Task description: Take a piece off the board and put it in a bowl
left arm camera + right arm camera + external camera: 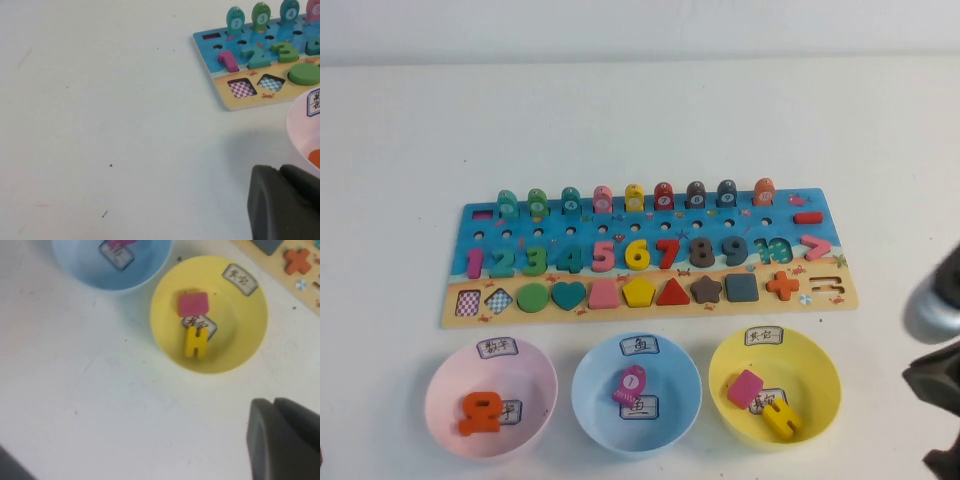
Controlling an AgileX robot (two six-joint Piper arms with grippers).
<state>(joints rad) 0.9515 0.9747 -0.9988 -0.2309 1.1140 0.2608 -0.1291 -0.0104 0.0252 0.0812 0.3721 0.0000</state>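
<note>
The orange "10" piece lies flat inside the pink bowl at the front left; a sliver of it shows in the left wrist view. The board lies across the middle of the table, and its "10" recess stands empty. My left gripper is shut and empty, low over the table just left of the pink bowl. My right gripper is shut and empty, near the table's front right, beside the yellow bowl. The right arm shows at the right edge.
A light blue bowl holds a pink peg. A yellow bowl holds a pink square and a yellow piece. The board carries numbers, shapes, pegs and an orange plus sign.
</note>
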